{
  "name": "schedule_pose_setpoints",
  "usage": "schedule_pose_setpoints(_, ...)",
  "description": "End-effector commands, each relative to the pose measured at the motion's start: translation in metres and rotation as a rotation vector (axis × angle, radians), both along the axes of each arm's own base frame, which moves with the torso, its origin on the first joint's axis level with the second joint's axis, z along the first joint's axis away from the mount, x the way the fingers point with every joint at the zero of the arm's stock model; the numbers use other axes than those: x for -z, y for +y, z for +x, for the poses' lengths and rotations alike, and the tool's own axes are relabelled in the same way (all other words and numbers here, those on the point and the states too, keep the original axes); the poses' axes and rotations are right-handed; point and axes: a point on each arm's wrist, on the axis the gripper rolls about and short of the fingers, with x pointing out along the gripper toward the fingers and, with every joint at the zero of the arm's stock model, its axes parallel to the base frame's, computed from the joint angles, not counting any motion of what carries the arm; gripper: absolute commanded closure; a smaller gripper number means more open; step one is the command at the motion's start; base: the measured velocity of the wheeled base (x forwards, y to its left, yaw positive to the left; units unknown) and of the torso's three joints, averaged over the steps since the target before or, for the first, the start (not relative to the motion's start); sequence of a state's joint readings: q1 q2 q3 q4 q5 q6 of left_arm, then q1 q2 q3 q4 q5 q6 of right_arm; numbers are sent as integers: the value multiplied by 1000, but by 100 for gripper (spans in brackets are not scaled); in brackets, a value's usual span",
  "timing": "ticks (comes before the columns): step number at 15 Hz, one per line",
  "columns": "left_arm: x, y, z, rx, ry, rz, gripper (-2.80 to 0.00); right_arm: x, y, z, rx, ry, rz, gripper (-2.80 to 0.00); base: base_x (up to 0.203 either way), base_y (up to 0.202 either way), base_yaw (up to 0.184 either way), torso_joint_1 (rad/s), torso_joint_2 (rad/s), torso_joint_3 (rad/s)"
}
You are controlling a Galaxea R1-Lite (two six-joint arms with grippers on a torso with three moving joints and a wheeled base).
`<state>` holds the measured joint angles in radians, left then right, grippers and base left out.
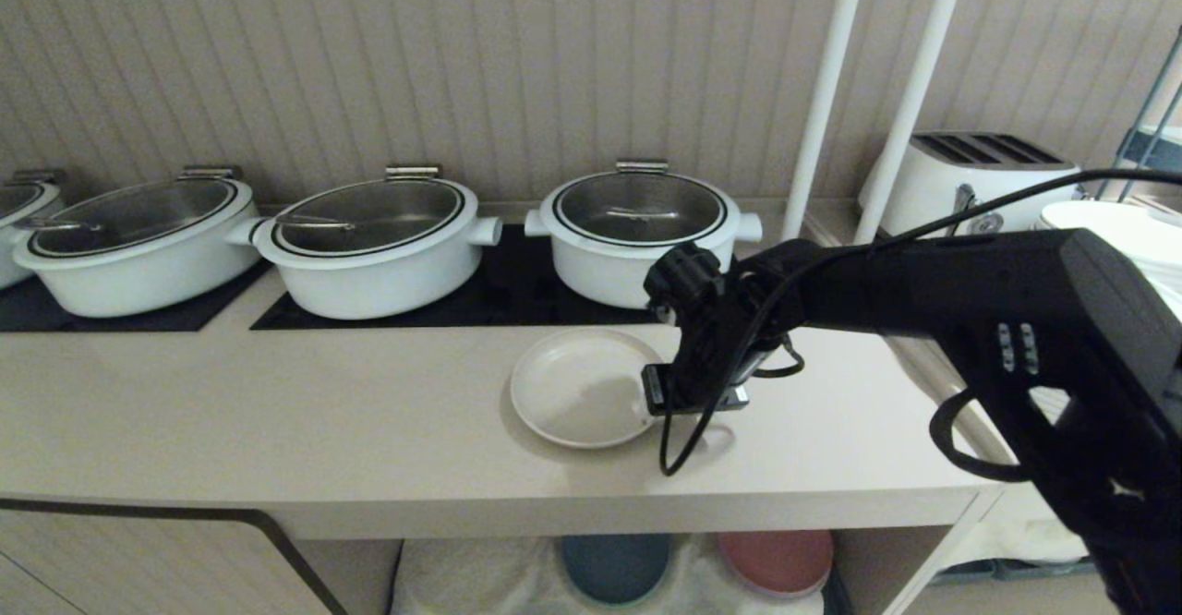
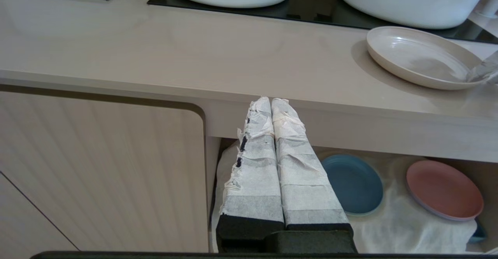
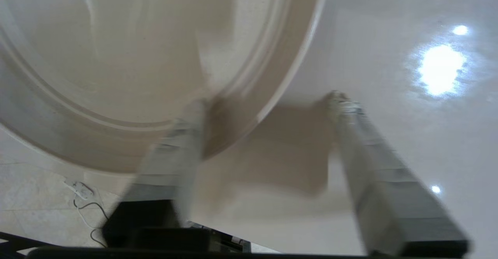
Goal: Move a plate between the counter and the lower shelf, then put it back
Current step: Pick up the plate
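The cream-beige plate (image 1: 577, 389) (image 2: 420, 56) (image 3: 116, 56) lies flat on the counter (image 1: 277, 412) (image 2: 194, 56) in front of the right-hand pot. My right gripper (image 1: 649, 400) (image 3: 268, 99) points down at the plate's right rim. It is open, with one finger over the plate's inside and the other on the bare counter (image 3: 389, 56) outside, so the rim sits between them. My left gripper (image 2: 271, 100) is shut and empty, held up before the counter's front edge. The lower shelf (image 1: 480, 578) (image 2: 389, 228) with its white cloth shows under the counter.
Four white lidded pots (image 1: 369, 246) stand on black inset panels behind the plate. A blue plate (image 1: 616, 567) and a pink plate (image 1: 777, 561) lie on the shelf cloth. Two white poles (image 1: 822, 107), a toaster (image 1: 979, 176) and stacked white plates (image 1: 1117, 223) stand at the right.
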<state>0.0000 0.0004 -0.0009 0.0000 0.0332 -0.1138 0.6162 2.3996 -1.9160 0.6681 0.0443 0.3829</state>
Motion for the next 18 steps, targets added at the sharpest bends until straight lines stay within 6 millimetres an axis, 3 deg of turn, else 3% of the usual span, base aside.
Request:
schedule_pose_setpoints(1, 0, 0, 0, -1, 0, -1, 0, -1, -1, 0, 2, 4, 0, 0, 0, 0, 0, 0, 0, 0)
schedule_pose_setpoints(18, 0, 0, 0, -1, -1, -1, 0, -19, -11, -1, 22, -13, 9, 0, 0, 0, 0, 0, 0, 0)
